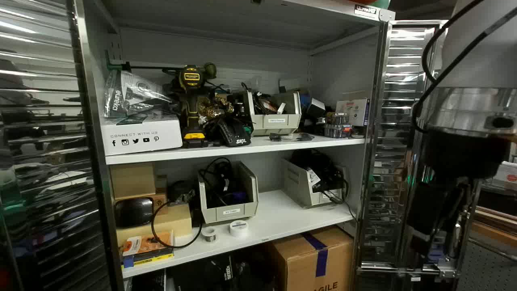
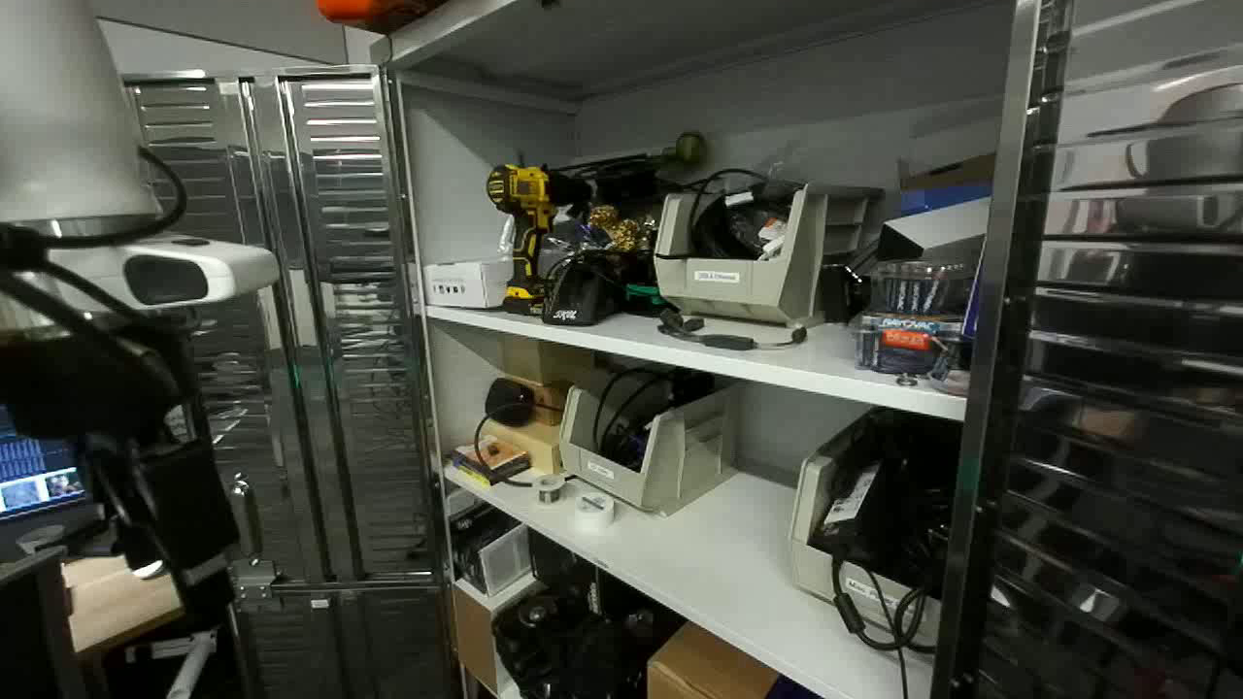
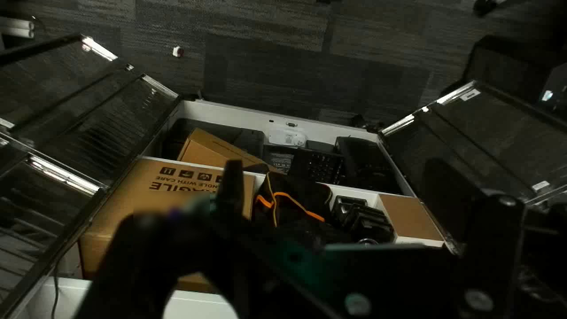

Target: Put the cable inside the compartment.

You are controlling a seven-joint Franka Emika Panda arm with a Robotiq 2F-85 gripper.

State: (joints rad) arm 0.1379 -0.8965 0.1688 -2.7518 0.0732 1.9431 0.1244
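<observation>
The cable (image 2: 728, 342) I think I must pick up lies on the upper shelf (image 2: 825, 354), just in front of the top bin (image 2: 738, 296). The top bin is likely the compartment I need. A black cable (image 2: 851, 614) also hangs from a lower bin (image 2: 816, 573), on the shelf under the top bin, so I am partly guessing. My fingers (image 3: 232, 190) are well apart from the top bin. They look dark and blurry, but they are wide open and hold nothing.

The cable should be light and bendy, and a bit slippery. It has a fat lump in the middle that looks hard, so that seems the best place to pinch. The thin parts would roll or flop. I should reach close to the shelf, squeeze softly, and lift until both ends are over the front of the top bin. There is lots of stuff (image 2: 767, 233) in there, so the cable could slide off.
</observation>
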